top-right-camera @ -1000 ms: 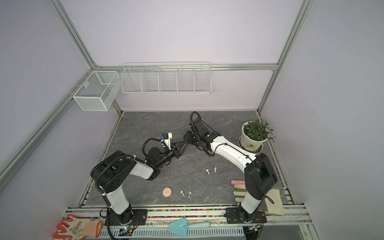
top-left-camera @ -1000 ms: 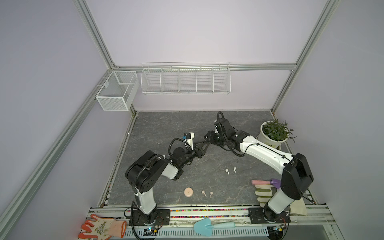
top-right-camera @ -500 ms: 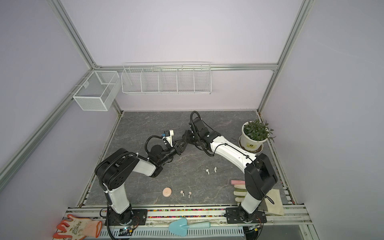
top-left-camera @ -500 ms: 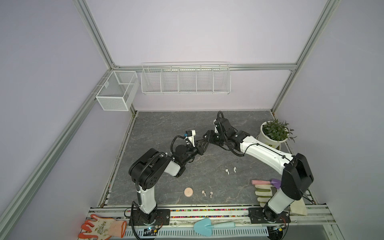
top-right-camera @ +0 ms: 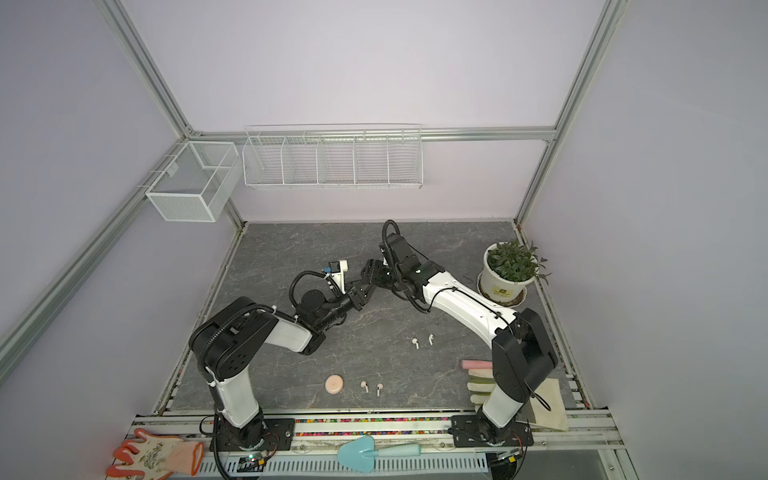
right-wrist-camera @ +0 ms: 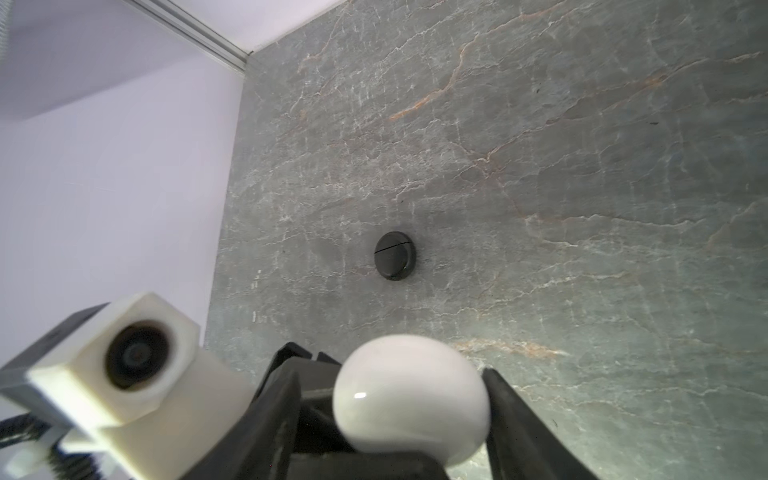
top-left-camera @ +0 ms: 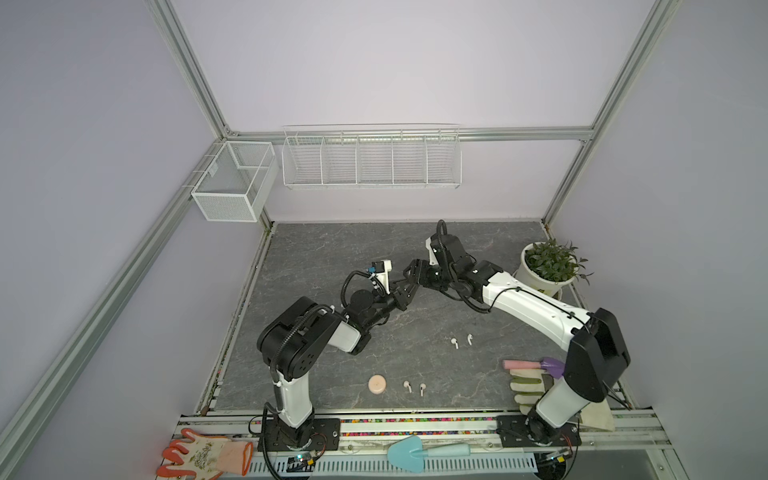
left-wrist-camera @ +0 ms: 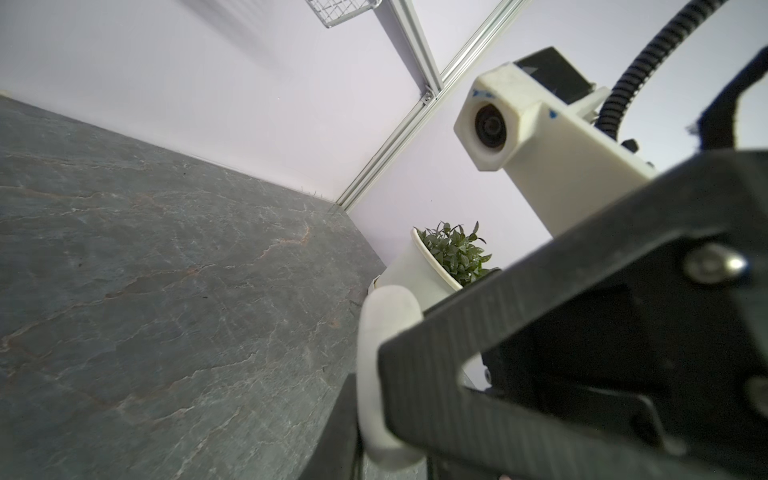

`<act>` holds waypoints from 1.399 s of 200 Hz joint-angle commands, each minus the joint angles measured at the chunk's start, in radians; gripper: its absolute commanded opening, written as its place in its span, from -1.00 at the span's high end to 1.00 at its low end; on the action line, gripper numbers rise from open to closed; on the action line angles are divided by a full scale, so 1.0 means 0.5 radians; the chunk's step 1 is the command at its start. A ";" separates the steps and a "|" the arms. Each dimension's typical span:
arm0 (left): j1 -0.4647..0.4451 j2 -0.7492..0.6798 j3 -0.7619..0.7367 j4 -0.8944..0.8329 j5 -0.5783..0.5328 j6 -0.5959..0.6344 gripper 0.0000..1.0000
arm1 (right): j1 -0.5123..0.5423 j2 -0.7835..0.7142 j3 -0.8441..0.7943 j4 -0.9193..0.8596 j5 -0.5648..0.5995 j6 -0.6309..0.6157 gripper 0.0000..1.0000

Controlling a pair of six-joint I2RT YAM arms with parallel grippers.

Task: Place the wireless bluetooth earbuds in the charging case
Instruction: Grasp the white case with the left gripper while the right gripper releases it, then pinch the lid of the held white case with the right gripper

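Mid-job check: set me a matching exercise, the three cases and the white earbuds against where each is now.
1 white case
2 pink case
3 black case
4 white earbuds

A on the table beside the pink earbuds
B closed, alone on the table
C gripped by the left end effector
D loose pair nearer the right arm

Pairs: 1-C, 2-A, 3-B, 4-D

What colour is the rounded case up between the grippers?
White: the glossy rounded plastic charging case shows best in the right wrist view.
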 commanded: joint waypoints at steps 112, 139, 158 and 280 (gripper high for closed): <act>0.114 -0.359 -0.109 0.079 0.789 0.154 1.00 | -0.047 -0.872 -0.325 -0.281 -0.486 -2.209 -0.54; 0.111 -0.438 -0.170 0.079 0.869 0.348 1.00 | -0.033 -0.834 -0.359 -0.254 -0.253 -2.431 -0.52; 0.114 -0.449 -0.196 0.080 0.874 0.390 1.00 | -0.033 -0.794 -0.339 -0.185 -0.197 -2.463 -0.51; 0.114 -0.404 -0.187 0.079 0.922 0.416 1.00 | -0.050 -0.617 -0.239 -0.009 -0.141 -2.365 -0.38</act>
